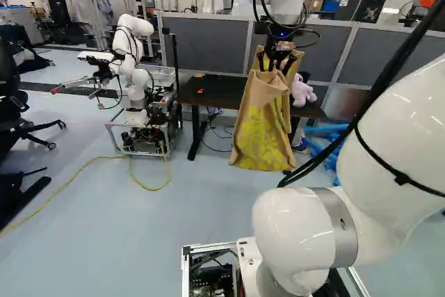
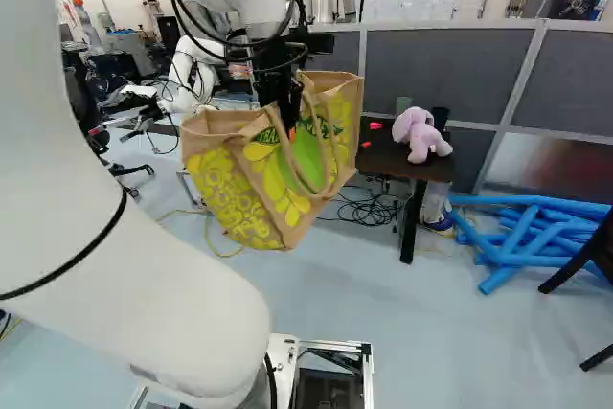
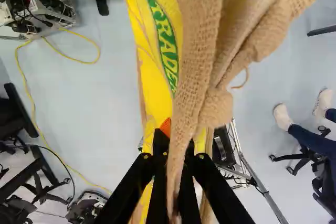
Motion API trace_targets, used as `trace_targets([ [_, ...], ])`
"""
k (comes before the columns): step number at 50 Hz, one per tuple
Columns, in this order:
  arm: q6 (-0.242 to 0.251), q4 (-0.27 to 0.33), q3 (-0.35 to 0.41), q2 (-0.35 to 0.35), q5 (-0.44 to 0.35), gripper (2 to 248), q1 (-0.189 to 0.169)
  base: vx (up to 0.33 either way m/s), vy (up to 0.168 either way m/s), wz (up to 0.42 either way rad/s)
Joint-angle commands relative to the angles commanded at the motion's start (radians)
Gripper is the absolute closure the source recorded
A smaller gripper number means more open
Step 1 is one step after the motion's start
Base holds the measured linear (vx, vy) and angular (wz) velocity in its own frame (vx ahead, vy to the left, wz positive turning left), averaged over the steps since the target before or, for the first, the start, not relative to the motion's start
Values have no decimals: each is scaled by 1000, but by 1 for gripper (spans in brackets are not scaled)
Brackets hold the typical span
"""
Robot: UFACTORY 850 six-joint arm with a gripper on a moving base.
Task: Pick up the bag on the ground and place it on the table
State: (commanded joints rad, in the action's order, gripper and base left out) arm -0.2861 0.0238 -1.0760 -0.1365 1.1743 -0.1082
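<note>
Bag (image 1: pixel 259 127) rough woven cloth; arm (image 1: pixel 396 123) smooth, glossy; toy (image 2: pixel 420 135) plush.

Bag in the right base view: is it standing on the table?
No, the bag hangs by a handle from the end effector, its bottom in midair.

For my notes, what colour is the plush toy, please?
The plush toy is pink, clearest in the right base view.
</note>
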Motion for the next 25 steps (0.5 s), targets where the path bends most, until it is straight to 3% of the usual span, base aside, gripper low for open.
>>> trace_targets([
  [25, 0, 0, 0, 0, 0, 229, 0, 117, 4, -3],
])
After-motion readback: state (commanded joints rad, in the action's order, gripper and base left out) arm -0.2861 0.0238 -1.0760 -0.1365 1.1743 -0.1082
